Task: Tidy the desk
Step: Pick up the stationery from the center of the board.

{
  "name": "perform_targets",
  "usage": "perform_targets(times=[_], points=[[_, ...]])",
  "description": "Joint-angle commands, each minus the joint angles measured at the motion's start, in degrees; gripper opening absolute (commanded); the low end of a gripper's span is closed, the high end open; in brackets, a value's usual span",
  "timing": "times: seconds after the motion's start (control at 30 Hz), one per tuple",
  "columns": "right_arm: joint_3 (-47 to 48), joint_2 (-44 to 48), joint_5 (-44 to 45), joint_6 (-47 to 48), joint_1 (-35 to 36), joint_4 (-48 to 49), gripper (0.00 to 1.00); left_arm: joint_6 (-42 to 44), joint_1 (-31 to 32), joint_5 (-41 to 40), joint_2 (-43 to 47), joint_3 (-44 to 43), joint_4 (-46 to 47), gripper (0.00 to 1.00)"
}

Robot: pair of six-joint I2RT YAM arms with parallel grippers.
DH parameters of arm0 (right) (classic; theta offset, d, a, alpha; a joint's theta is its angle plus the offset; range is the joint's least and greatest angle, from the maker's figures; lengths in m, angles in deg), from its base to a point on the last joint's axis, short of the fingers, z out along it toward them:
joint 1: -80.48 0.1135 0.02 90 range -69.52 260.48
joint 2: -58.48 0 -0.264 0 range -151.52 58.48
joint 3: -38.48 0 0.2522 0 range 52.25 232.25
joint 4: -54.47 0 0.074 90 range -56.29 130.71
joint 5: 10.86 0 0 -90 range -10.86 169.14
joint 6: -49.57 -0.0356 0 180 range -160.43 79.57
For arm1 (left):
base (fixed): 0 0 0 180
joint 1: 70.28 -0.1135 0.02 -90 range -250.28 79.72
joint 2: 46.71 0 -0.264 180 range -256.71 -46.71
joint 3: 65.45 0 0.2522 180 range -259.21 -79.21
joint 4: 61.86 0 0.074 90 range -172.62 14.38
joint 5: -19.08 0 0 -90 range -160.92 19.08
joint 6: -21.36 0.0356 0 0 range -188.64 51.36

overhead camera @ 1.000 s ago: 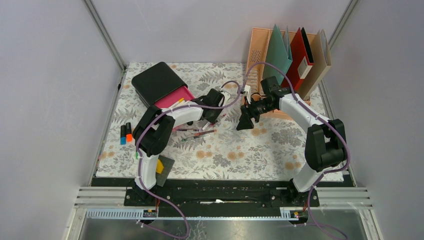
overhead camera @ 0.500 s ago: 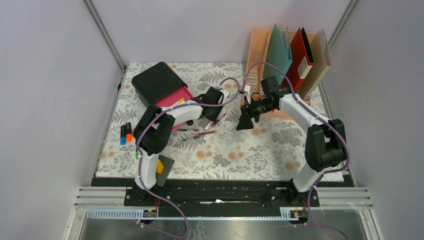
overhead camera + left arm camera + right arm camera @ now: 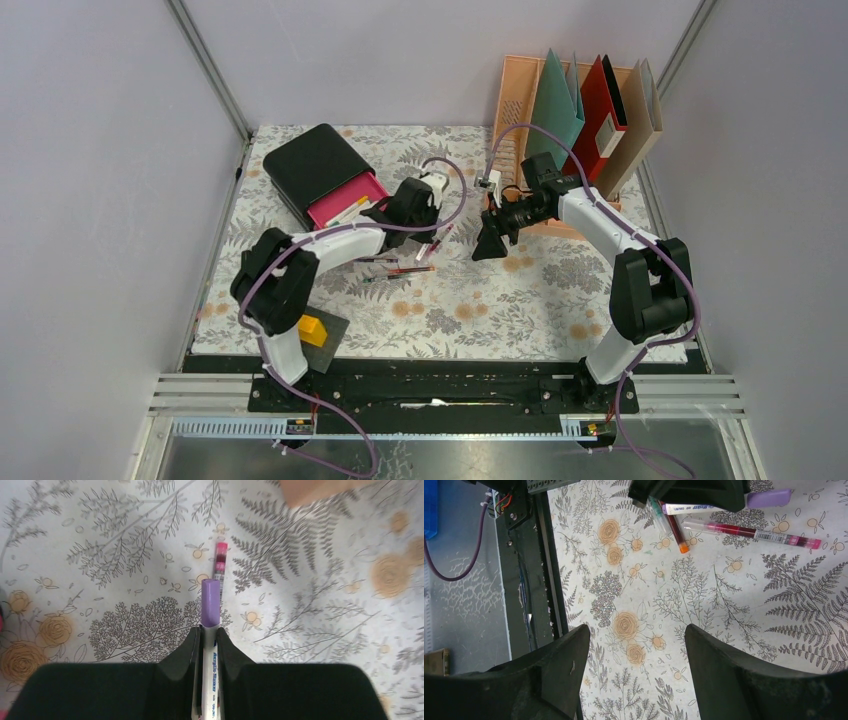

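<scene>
The desk (image 3: 520,300) wears a pale cloth printed with grey ferns and orange flowers. My left gripper (image 3: 210,630) is shut on a white acrylic marker with a purple cap (image 3: 210,609), whose cap sticks out past the fingertips, low over the cloth. In the top view the left gripper (image 3: 410,215) sits just right of the open pink drawer (image 3: 345,200). A red pen (image 3: 220,562) lies on the cloth beyond the cap. My right gripper (image 3: 636,630) is open and holds nothing, hanging near mid-desk (image 3: 490,240) to the right of the pens.
The black drawer box (image 3: 315,160) stands at the back left. A peach file rack (image 3: 520,90) with upright folders fills the back right. Loose pens (image 3: 400,270) lie mid-desk. A yellow block (image 3: 312,328) rests on a dark pad near the left arm's base.
The left arm's elbow swung out to the left, uncovering the yellow block, and its gripper rose slightly as the jaws tightened on the marker. The right arm stayed still.
</scene>
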Motion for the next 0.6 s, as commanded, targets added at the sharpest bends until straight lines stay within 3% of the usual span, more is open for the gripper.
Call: perform_targets(times=[0.0,0.27,0.43,0.57], points=[[2.1,2.1,-2.1,0.8,0.2,0.9,0.77,-4.1,0.1,2.7,6.5,3.1,9.1,0.00],[-0.9,2.0,-4.8,-7.4,0.1,9.1,0.78,-12.2,0.1,8.5,13.9,11.5,19.6,0.00],[-7.3,2.1,-8.7,-22.1,0.0,24.9,0.79,-20.3,0.1,11.1,18.6,18.1,30.5,0.00],[-13.8,1.5,-12.6,-40.7,0.0,45.1,0.78,-26.7,0.1,10.9,21.4,23.5,38.7,0.00]])
